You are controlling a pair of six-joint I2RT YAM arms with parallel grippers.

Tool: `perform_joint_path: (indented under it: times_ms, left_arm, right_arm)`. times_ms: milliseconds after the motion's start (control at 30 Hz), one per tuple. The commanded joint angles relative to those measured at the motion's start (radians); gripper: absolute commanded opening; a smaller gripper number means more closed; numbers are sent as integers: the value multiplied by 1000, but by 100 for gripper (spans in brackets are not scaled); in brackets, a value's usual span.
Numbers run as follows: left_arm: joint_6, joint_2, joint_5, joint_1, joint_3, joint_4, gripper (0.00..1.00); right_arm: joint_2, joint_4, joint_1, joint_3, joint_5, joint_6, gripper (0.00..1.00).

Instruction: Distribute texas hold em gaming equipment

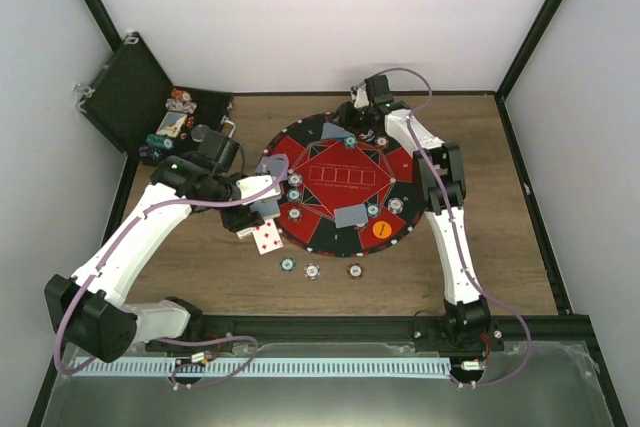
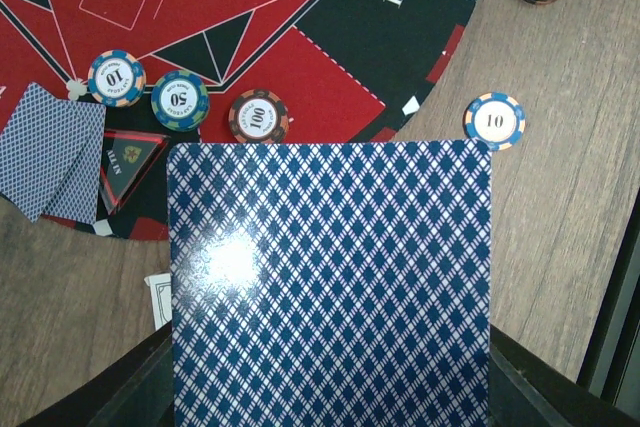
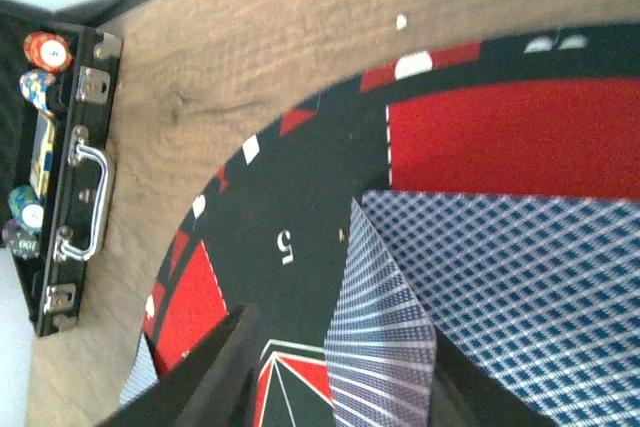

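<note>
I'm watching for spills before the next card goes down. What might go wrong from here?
The left end effector holds a deck of cards over the edge of the mat; lowering it may bump the 100 chip on the mat or the 10 chip on the table. That deck covers the lower middle of the left wrist view, so placing is partly blind. At the right end effector, a tilted card sits beside a flat card and might drag it.
</note>
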Motion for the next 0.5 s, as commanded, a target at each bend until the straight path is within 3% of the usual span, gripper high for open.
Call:
perform_joint_path:
  times_ms: [0,200,333,467]
  left_arm:
    - [7,4,23,0,7,7,4]
    - [-3,17,22,0,-2,36,4]
    - [-7,28,21,0,0,66,4]
    - [-10,54,14,1,11,78,4]
  right_arm:
    - [-18,-16,-7,66,60,-25,47]
    - [-112,-71,-10,41,156,-86,58]
    - [-227,-85,-12,1,188,-104,74]
    - [-373,-48,-10,-157,178,-100,88]
